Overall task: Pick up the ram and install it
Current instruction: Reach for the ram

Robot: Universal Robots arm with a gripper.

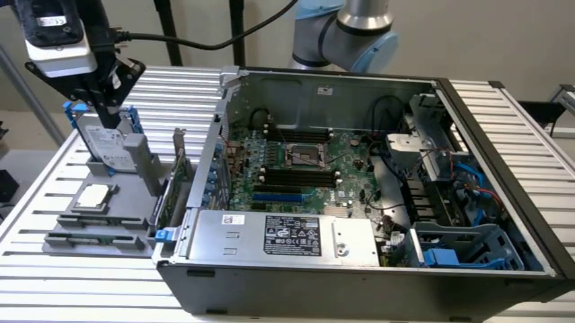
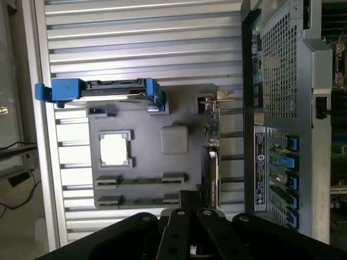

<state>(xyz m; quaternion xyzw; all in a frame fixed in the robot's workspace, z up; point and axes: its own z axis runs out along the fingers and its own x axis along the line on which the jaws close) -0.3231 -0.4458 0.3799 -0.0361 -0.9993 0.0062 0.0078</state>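
Exterior view's left side: gripper (image 1: 109, 122), fingers pressed together, hangs over upright hard drive (image 1: 104, 152) beside computer case (image 1: 314, 296).

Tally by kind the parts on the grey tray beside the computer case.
Hard drive: 1
Processor chip: 1
Upright circuit board: 1
Total: 3; the tray has two long slots too unclear to count.

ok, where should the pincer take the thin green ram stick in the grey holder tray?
Likely the exposed top edge, mid-length, coming straight down. The thin green ram stick seems to stand on edge in the grey holder tray, with raised grey end blocks at both ends, so only the long faces between them look free to pinch.
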